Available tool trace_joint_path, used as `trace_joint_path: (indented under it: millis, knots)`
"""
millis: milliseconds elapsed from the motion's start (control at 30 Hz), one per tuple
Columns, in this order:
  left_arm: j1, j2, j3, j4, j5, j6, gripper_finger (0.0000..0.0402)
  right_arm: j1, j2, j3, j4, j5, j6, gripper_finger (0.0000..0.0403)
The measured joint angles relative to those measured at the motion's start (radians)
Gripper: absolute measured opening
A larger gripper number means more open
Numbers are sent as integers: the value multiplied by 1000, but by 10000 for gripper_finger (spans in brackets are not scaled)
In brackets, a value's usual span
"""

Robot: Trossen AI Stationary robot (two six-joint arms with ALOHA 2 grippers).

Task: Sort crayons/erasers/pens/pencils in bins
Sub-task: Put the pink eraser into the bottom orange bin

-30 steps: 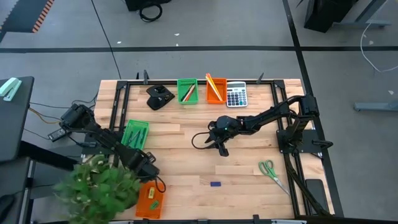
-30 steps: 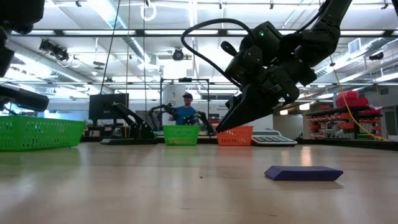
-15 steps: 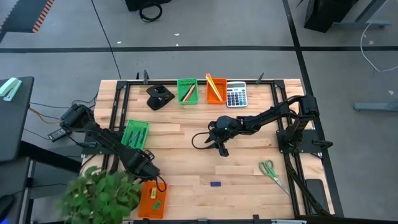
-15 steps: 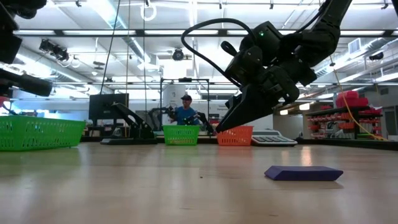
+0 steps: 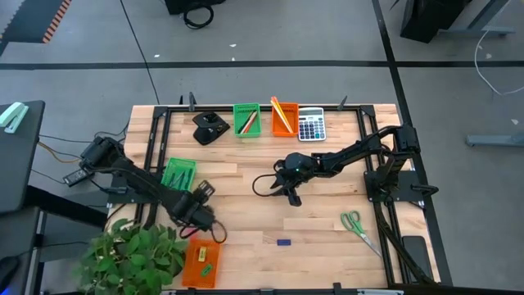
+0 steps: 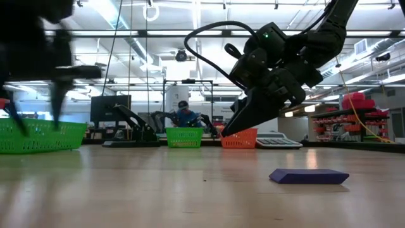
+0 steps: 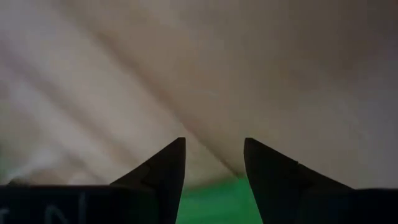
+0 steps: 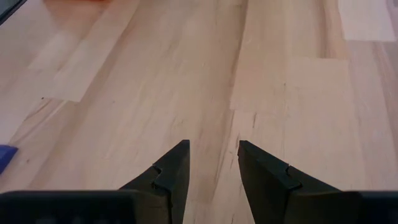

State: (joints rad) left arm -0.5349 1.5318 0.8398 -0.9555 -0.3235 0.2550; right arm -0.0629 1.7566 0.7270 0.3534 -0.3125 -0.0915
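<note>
A blue eraser (image 5: pixel 283 242) lies flat on the wood near the table's front edge, and it also shows in the low view (image 6: pixel 309 176). My right gripper (image 5: pixel 288 193) hangs open over the table's middle, farther from the front edge than the eraser, with nothing between its fingers (image 8: pixel 213 144). My left gripper (image 5: pixel 206 221) stands open, fingers down, just beyond the near orange bin (image 5: pixel 201 262), which holds small erasers. Its wrist view shows wood and something green between the fingers (image 7: pixel 214 142). A green bin (image 5: pixel 178 174) with thin sticks sits at the left. A green bin (image 5: pixel 246 120) and an orange bin (image 5: pixel 284 117) hold sticks at the far edge.
A grey calculator (image 5: pixel 311 125) and a black object (image 5: pixel 210 129) stand at the far edge. Green-handled scissors (image 5: pixel 357 225) lie at the near right. A leafy plant (image 5: pixel 135 256) covers the near left corner. Bare wood lies between the two grippers.
My left gripper has risen from the near orange bin toward the table's far edge and has turned. Its fingers now hang down at the left of the low view. It stays open.
</note>
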Motion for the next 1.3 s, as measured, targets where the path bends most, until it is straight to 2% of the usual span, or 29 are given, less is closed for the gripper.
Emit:
trace_joint_path:
  millis: [267, 433, 700, 900, 1000, 1100, 1167, 1300]
  knots:
    - [65, 0, 0, 282, -248, -402, 172, 1, 0, 0, -21, 22, 78, 142]
    - [111, 0, 0, 472, -294, -604, 168, 1, 0, 0, -22, 15, 146, 142]
    - [233, 0, 0, 565, -272, -668, 122, 1, 0, 0, -23, 10, 178, 142]
    - [322, 10, 0, 681, -412, -929, 101, 30, 0, 0, -35, 32, 238, 142]
    - [326, 35, 0, 759, -445, -919, 95, 88, 0, 0, -52, 93, 276, 142]
    - [323, 60, 0, 844, -439, -798, 90, 162, 0, 0, -58, 209, 305, 142]
    - [317, 62, 0, 865, -377, -679, 85, 211, 0, 0, -57, 281, 339, 142]
    - [306, 48, 0, 844, -157, -464, 75, 311, 0, 0, -40, 406, 398, 142]
